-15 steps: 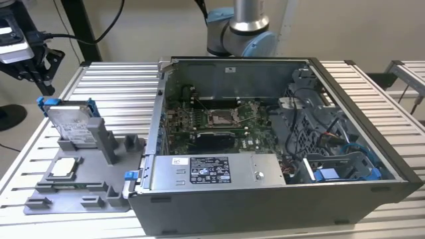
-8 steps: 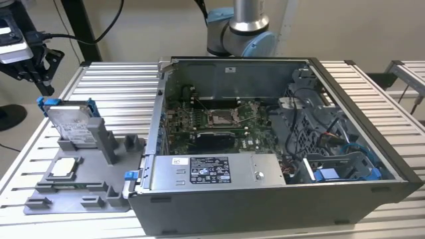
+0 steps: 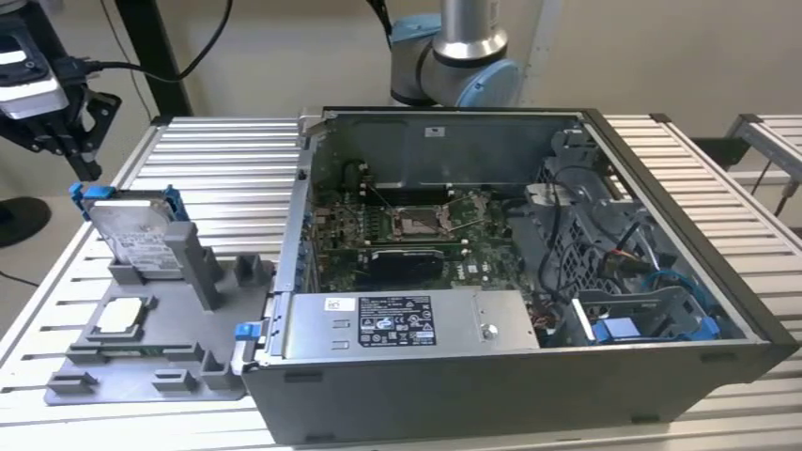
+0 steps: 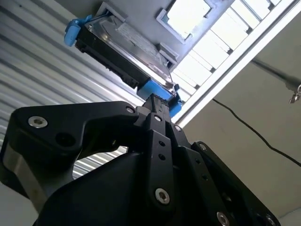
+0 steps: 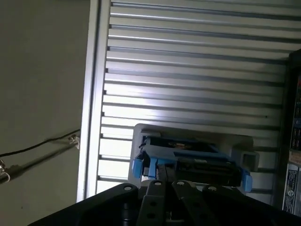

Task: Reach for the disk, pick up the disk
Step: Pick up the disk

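Observation:
The disk (image 3: 134,233) stands on edge in a grey holder (image 3: 188,272) at the exterior view's left, a silver drive with a white label and blue rails. My gripper (image 3: 85,165) hangs above and a little left of its top edge, apart from it. In both wrist views the black fingers (image 5: 151,197) meet at one point with nothing between them, so the gripper (image 5: 164,178) is shut. The disk's connector edge and blue rails (image 5: 188,160) lie just beyond the tips. In the second wrist view the disk (image 4: 127,52) lies past the gripper (image 4: 157,100).
The grey fixture plate (image 3: 138,362) also carries a small square silver chip (image 3: 122,315) and low posts. An open computer case (image 3: 527,282) stands right beside the holder on the slatted metal table (image 3: 213,160). A cable (image 3: 176,61) hangs at the back.

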`<state>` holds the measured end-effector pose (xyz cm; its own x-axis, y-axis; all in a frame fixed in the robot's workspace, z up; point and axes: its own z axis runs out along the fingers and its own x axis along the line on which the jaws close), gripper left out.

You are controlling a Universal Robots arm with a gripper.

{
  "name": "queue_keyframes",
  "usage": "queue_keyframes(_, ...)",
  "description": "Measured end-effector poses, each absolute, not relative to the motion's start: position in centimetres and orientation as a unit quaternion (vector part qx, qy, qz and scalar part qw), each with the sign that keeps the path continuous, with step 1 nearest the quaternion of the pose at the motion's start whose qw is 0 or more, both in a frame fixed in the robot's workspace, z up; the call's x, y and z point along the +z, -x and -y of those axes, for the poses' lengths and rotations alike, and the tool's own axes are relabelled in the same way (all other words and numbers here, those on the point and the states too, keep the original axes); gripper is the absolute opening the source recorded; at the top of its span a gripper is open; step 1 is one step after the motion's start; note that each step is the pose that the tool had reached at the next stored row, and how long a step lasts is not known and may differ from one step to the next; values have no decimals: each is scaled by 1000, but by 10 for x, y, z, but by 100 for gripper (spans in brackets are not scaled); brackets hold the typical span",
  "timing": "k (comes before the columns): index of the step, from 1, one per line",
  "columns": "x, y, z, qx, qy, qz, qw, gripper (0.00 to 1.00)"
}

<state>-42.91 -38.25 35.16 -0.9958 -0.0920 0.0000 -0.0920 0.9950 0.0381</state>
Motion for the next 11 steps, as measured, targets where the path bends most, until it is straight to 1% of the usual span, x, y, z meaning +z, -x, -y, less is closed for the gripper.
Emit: queue_keyframes(11, 352, 429, 383, -19, -138, 990, 3, 0)
